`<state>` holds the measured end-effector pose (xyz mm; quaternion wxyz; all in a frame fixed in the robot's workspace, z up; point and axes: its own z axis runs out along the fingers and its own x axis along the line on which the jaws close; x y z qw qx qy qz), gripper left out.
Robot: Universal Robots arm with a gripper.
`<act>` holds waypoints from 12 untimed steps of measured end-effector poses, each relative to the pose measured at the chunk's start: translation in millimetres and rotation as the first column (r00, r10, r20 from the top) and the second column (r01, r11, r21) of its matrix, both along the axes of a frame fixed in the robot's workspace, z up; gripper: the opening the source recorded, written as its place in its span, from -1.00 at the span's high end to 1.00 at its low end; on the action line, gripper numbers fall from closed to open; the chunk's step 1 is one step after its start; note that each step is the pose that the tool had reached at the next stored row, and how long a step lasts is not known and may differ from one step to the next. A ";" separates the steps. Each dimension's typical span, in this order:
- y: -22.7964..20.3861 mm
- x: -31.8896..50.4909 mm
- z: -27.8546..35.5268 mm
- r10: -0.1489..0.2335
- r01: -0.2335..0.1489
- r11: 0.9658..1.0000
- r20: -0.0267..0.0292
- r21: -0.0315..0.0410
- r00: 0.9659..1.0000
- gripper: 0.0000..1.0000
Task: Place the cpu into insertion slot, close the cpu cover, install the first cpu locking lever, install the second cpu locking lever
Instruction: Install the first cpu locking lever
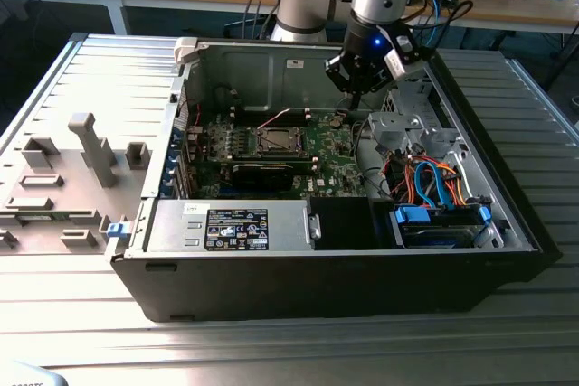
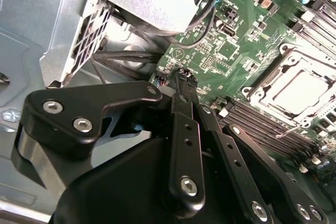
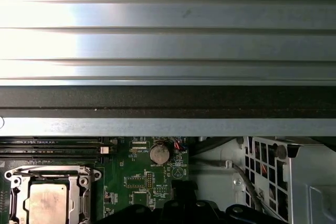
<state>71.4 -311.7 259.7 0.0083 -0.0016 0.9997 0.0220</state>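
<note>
One cpu (image 3: 48, 203), one coin cell (image 3: 159, 154)

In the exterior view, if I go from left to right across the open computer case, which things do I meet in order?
Grey plastic side panel → insertion slot with the cpu seated in it → gripper hanging over the board's right edge → orange and blue cables → blue drive bracket.

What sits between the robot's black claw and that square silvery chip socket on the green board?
In the first wrist view, green circuit board with small components and a round silver coin battery lies between the black gripper and the silver-rimmed insertion slot.
</note>
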 end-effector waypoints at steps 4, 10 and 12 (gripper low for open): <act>0.0 1.4 -0.1 0.000 0.000 1.000 0.000 0.000 1.000 0.79; 0.0 3.1 -0.2 0.000 0.000 1.000 0.000 0.000 1.000 0.79; 0.0 3.5 -0.2 0.000 0.000 1.000 0.000 0.000 1.000 0.79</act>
